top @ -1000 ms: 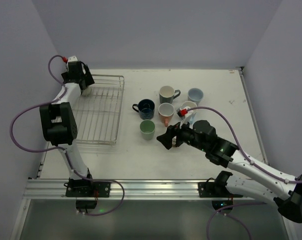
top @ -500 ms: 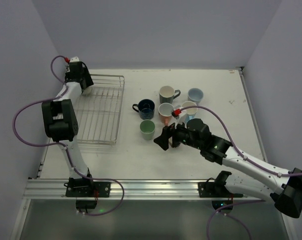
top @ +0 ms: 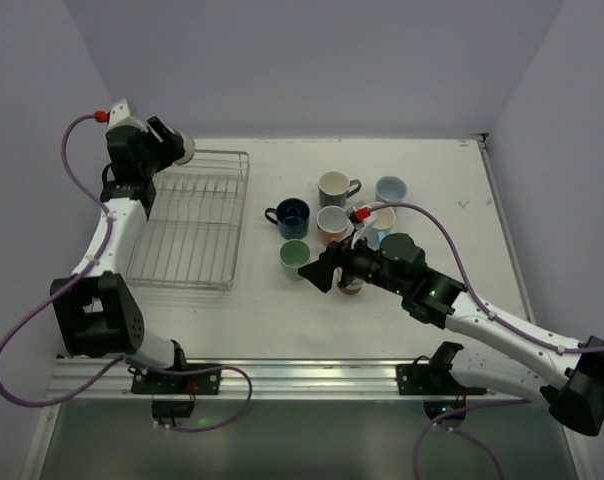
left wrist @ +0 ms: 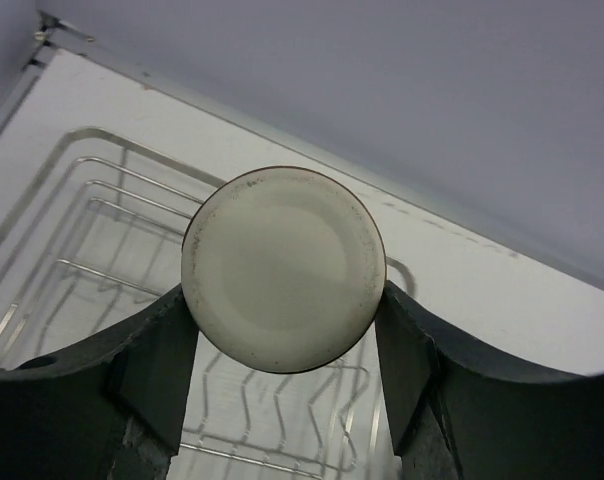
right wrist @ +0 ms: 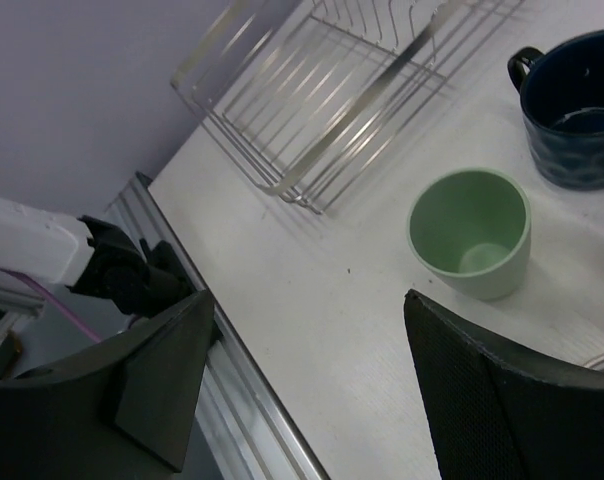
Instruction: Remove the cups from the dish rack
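**A:** What does the left arm hold?

**B:** The left gripper (left wrist: 284, 345) is clamped on a smooth, round cream cup (left wrist: 282, 265). The cup's flat base faces the wrist camera. It is raised over the far-left corner of the silver wire-grid dish rack (top: 187, 215). A second ago the gripper sat low at that corner.

**A:** And the right?

**B:** The right gripper (top: 324, 272) has its fingers spread wide and holds nothing. It has shifted left, near a matte mint green cup (right wrist: 469, 232). A glossy navy mug (right wrist: 572, 105) stands beside that cup, and a grey-green mug (top: 334, 187) sits farther back on the white table (top: 452, 190).
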